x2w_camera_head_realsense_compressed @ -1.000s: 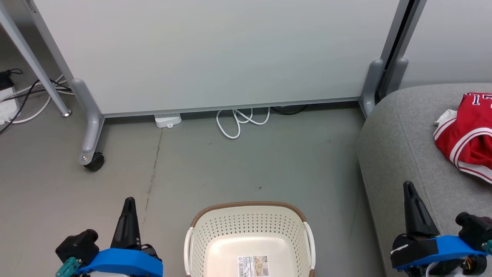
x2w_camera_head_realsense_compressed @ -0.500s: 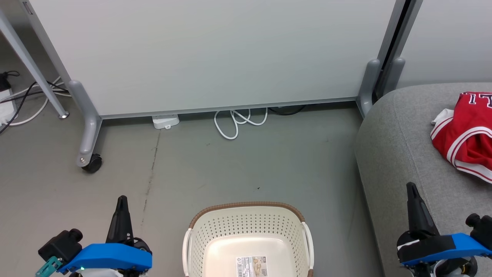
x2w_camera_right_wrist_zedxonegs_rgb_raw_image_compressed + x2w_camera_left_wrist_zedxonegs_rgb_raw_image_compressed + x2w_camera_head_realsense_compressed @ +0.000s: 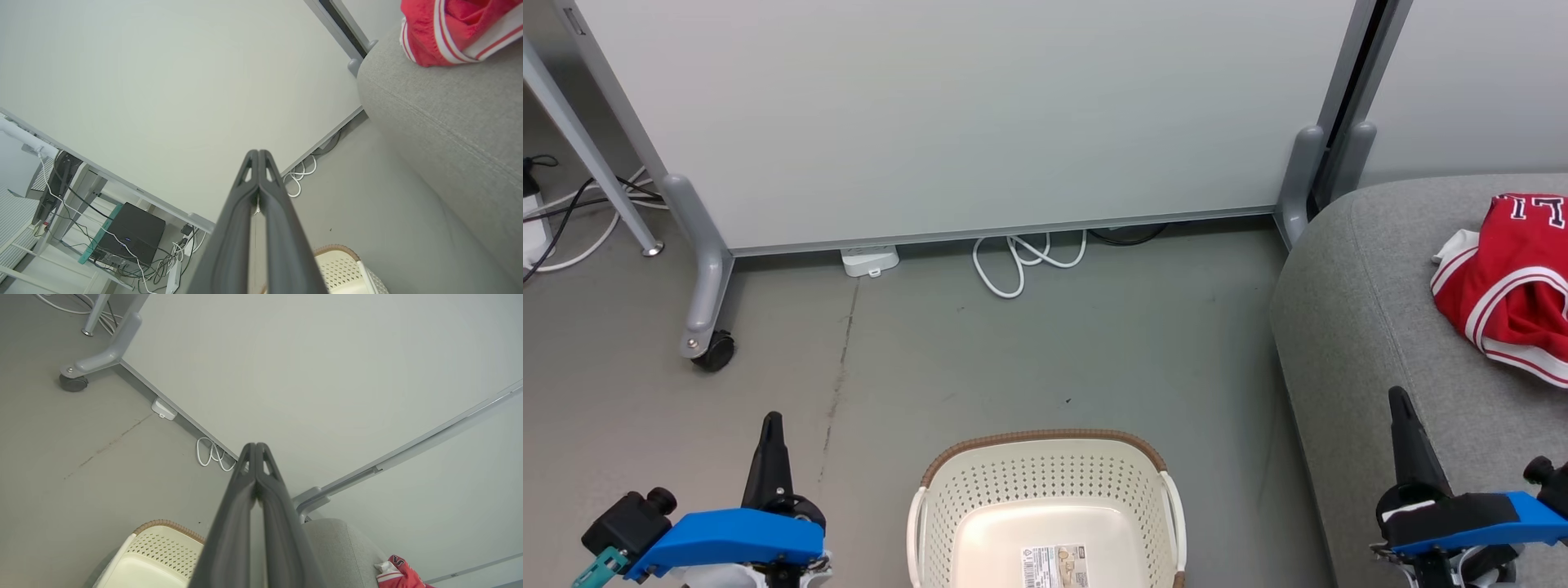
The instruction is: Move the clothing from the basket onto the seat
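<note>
Red clothing (image 3: 1499, 286) with white stripes lies bunched on the grey seat (image 3: 1364, 327) at your right, well apart from the basket (image 3: 1045, 478). The basket stands on the floor (image 3: 1013, 359) just left of the seat's rounded edge, between your two grippers. On its cream bottom you can see a label sticker (image 3: 1055, 565). Your left gripper (image 3: 770, 425) hangs over the floor left of the basket, clenched tight with nothing in it. Your right gripper (image 3: 1398, 400) shows against the seat's near edge in the head view, likewise closed on nothing. Beyond the basket, a white cable (image 3: 1017, 261) loops on the floor beneath a pale wheeled partition (image 3: 972, 122).
</note>
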`<state>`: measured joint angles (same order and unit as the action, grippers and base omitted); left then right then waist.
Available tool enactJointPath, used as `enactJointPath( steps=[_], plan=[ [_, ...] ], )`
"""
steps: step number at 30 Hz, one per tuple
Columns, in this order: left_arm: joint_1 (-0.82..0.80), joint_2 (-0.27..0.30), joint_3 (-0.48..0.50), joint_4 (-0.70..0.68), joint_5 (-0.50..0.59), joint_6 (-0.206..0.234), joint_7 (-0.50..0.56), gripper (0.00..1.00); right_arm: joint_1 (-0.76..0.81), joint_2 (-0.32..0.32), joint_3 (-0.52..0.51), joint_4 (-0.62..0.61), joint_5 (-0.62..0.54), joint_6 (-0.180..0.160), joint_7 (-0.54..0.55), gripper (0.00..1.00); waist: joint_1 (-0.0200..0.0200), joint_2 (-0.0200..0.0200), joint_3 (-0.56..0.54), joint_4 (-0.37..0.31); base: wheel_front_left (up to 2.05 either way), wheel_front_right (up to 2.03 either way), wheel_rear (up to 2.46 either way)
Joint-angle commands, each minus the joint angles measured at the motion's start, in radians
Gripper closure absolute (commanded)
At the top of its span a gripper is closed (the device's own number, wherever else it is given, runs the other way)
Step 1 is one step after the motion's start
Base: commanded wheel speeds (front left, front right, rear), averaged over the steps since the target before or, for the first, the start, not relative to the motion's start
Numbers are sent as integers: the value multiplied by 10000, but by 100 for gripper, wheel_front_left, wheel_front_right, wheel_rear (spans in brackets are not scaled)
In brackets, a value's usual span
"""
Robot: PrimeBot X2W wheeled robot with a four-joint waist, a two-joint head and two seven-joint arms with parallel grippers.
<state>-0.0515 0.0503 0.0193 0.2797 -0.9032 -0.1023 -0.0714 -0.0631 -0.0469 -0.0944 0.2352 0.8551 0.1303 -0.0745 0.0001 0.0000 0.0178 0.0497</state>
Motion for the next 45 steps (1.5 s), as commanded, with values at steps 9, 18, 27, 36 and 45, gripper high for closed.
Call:
enactJointPath(
  steps=[9, 18, 27, 36, 45],
  plan=[
    [-354, 4, 198, -182, -1154, -80, 292, 100, -299, -40, -49, -69, 1243, 4, 306, 100, 0, 0, -16, -54, 0, 0, 0],
    [-406, 3, 320, -217, -2128, -120, 554, 100, -334, -42, -75, -44, 2291, 5, 571, 100, 0, 0, -33, -110, 0, 0, 0],
    [-451, 2, 447, -247, -3021, -158, 796, 100, -378, -45, -100, -19, 3235, 5, 816, 100, 0, 0, -49, -166, 0, 0, 0],
    [-482, 2, 552, -269, -3848, -192, 1017, 100, -416, -47, -122, 5, 4126, 5, 1031, 100, -1, 0, -66, -221, 0, 0, 0],
    [-522, 1, 648, -296, -4619, -231, 1220, 100, -425, -49, -143, 27, 4934, 6, 1246, 100, -1, 0, -82, -277, 0, 0, 0]
  ],
)
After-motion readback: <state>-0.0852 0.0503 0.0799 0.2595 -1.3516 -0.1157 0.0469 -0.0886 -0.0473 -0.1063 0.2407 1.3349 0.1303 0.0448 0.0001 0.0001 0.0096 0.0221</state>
